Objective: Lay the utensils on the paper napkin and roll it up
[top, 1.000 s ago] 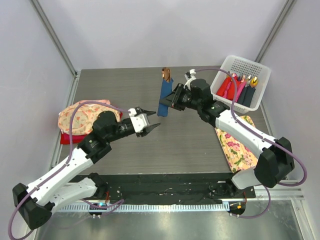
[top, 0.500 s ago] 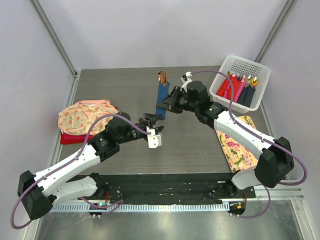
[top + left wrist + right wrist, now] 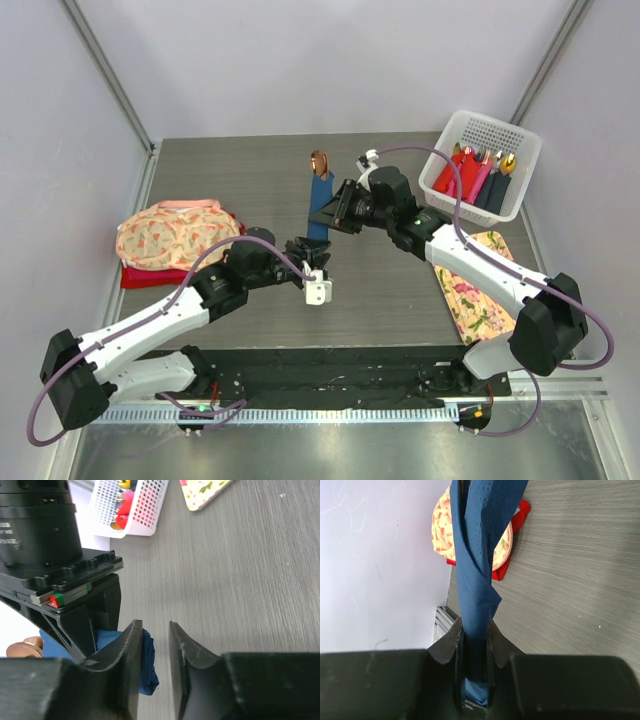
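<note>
The right fingers (image 3: 451, 641) are clamped on the lower part of the blue roll (image 3: 320, 200). The roll stands nearly upright over the middle of the counter (image 3: 220, 170), somewhat nearer the far edge. The bowl of a copper spoon (image 3: 319, 160) pokes from its top. The left fingers (image 3: 131, 647) are narrowly parted with nothing between them, just beside the roll's bottom end.
</note>
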Available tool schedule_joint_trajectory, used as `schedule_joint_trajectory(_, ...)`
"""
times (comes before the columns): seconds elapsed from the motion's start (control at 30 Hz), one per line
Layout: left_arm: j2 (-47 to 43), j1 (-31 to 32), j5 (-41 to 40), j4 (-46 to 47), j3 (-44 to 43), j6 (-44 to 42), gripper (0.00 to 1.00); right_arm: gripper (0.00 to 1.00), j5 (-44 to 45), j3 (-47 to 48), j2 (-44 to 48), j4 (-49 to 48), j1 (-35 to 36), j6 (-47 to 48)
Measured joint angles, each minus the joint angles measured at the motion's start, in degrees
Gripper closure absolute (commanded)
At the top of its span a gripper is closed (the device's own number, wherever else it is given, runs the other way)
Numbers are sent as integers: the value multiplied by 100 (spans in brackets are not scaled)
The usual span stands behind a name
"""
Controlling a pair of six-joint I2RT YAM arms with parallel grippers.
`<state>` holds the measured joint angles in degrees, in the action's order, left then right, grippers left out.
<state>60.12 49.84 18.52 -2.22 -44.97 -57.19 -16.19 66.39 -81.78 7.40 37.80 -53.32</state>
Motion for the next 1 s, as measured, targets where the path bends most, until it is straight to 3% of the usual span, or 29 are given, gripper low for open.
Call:
schedule_joint_trajectory(0.23,-107,129,9,-525,-68,-256,88,99,-155,-2,-2,175,-9,52)
schedule_joint_trajectory(0.37,-273,208,164,-1394,-98,-149,78,99,-243,-2,0,-92,-166,70)
schedule_joint_trajectory(0.47,-400,219,315,-1834,-98,431,70,99,-365,-87,37,-529,-385,76)
schedule_joint_trajectory(0.6,-839,-181,874,-1742,-103,2345,64,99,-682,-404,203,-1161,-621,111)
schedule_joint_trajectory(0.73,-1038,-1397,1528,-839,-166,4876,52,99,-1235,-741,437,-1784,-780,247)
schedule_joint_trajectory(0.87,-769,-2417,1904,348,-249,7222,38,99,-1773,-890,595,-2295,-859,520)
schedule_joint_trajectory(1.0,-221,-2776,2096,1362,-376,8979,34,99,-2243,-1099,804,-2787,-868,732)
